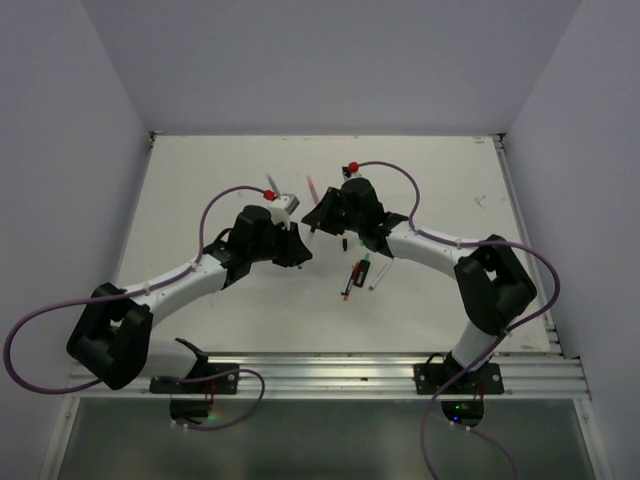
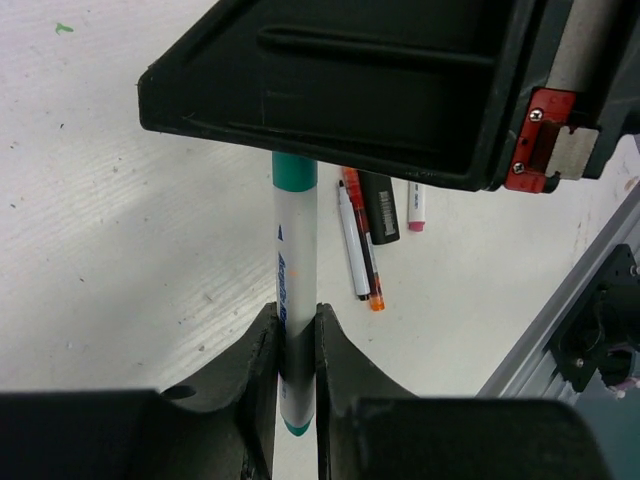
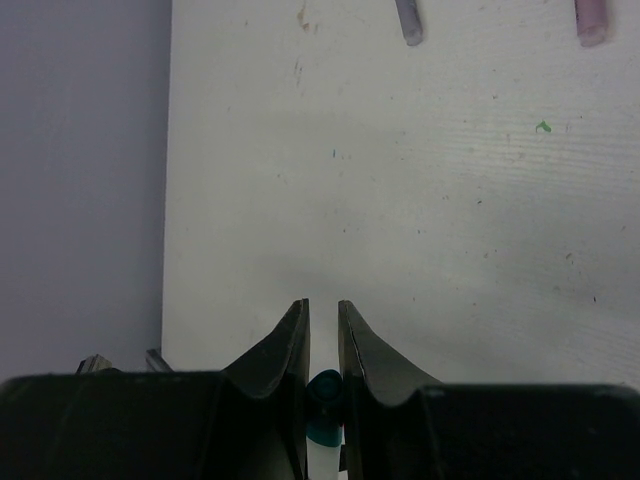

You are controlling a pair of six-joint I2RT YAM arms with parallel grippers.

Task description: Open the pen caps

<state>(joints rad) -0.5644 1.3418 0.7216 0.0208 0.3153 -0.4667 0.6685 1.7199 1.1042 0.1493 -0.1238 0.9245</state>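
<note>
Closest to us in the left wrist view, the left gripper (image 2: pixel 296 320) is clamped on the lower barrel of a whitish pen (image 2: pixel 296 265), with both fingers pressed against its sides. The pen's long axis runs straight away from those fingers. Its small teal tail end sits back between them, and its teal cap (image 2: pixel 295 170) points forward, disappearing under the black body of the other arm.

Blue lettering runs lengthwise along the barrel with a small blue triangle above it, but it is too blurred for us to read.

In the right wrist view, the right gripper (image 3: pixel 322 310) is closed to a narrow slit, and the teal cap is held low between its fingers.

Beyond the held pen, loose pens lie close together on the white table (image 2: pixel 120 200). They are a red one with an orange tip (image 2: pixel 362 240), a thin white one touching it, a stubby black highlighter (image 2: pixel 381 207) with a pale label we cannot read, and a pink-capped one (image 2: pixel 416 207). All of them lie roughly parallel to the held pen.

From overhead, the two grippers meet near the middle of the table.
</note>
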